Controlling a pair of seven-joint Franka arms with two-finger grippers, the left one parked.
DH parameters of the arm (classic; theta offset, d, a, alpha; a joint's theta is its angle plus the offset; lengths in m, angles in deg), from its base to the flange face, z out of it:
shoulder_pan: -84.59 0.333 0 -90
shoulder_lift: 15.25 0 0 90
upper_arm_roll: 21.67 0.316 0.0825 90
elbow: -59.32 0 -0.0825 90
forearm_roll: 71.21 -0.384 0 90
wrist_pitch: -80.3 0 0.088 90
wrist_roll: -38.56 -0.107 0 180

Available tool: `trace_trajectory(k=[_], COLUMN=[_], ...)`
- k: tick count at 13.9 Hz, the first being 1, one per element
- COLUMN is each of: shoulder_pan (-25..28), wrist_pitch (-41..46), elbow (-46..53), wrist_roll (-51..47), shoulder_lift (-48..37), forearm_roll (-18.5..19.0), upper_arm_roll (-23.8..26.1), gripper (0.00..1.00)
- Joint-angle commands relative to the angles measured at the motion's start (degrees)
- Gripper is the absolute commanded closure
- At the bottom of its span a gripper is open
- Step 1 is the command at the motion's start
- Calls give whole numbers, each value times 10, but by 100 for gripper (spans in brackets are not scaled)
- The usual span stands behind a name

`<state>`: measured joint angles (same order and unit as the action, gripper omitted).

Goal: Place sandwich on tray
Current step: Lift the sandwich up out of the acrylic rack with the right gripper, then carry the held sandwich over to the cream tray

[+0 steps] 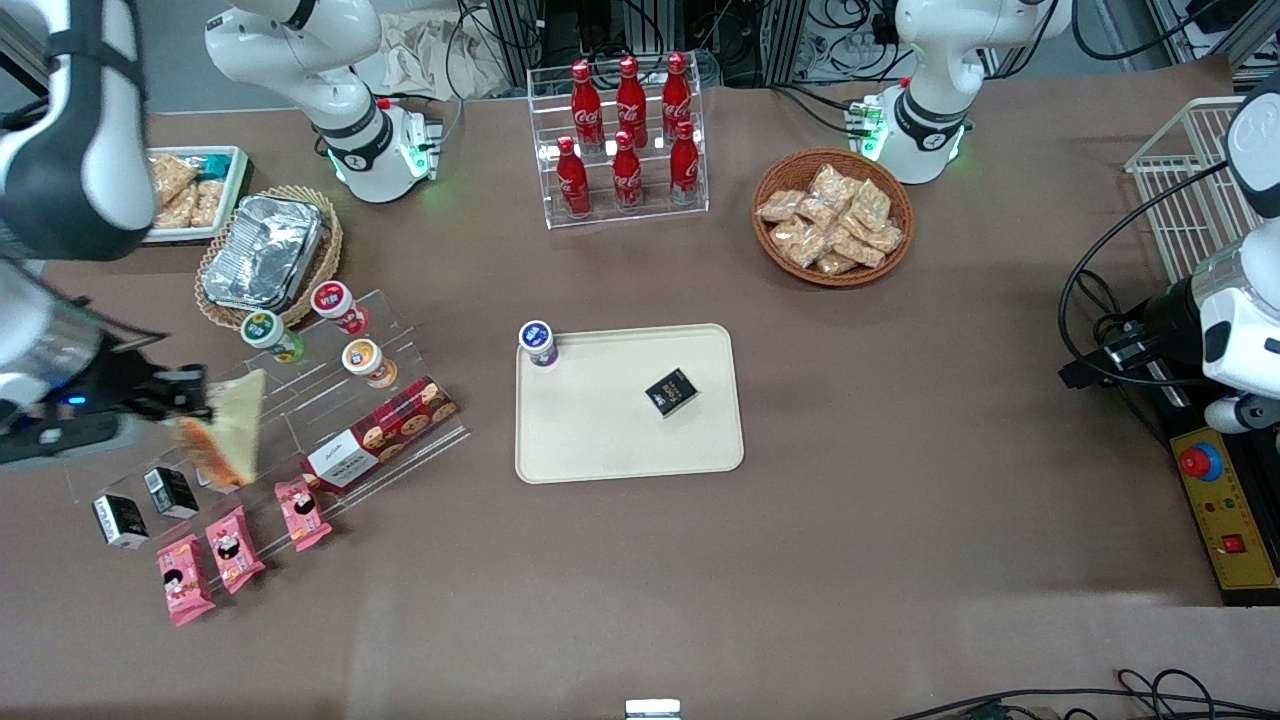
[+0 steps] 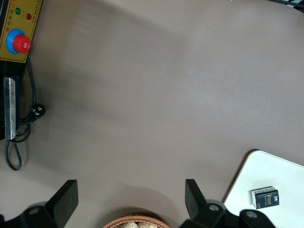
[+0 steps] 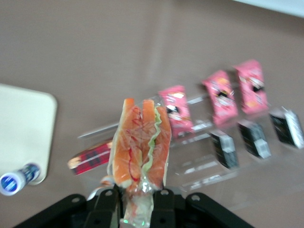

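Sandwich (image 1: 228, 432) is hanging in the end effector (image 1: 185, 395), pinched at one end, at the frame's left edge. Tray (image 1: 600, 440) is lying at centre frame, toward the parked arm's end, partly occupied.

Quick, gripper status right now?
Right gripper: shut on the sandwich, lifted above the clear display stand, not yet over the tray.

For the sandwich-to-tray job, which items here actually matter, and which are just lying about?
Belongs to the job:
sandwich, held in the gripper above the clear display stand
tray, mid-table

Just lying about:
black box and small cup on the tray
cola bottles
snack basket
foil pan
pink packets
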<state>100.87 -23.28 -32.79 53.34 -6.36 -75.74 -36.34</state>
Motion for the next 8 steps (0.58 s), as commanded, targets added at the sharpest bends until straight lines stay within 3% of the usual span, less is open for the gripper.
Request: trace_trajectory(k=[1,4,8], shoulder_pan=[56,142,256], wrist_pitch=[9,-34,-103], elbow=[11,9,8], wrist_roll=[53,75,88], shoulder_lift=[2,25,68], forearm_roll=[10,23,68], upper_arm_roll=[3,3,3], gripper=[75,75,75])
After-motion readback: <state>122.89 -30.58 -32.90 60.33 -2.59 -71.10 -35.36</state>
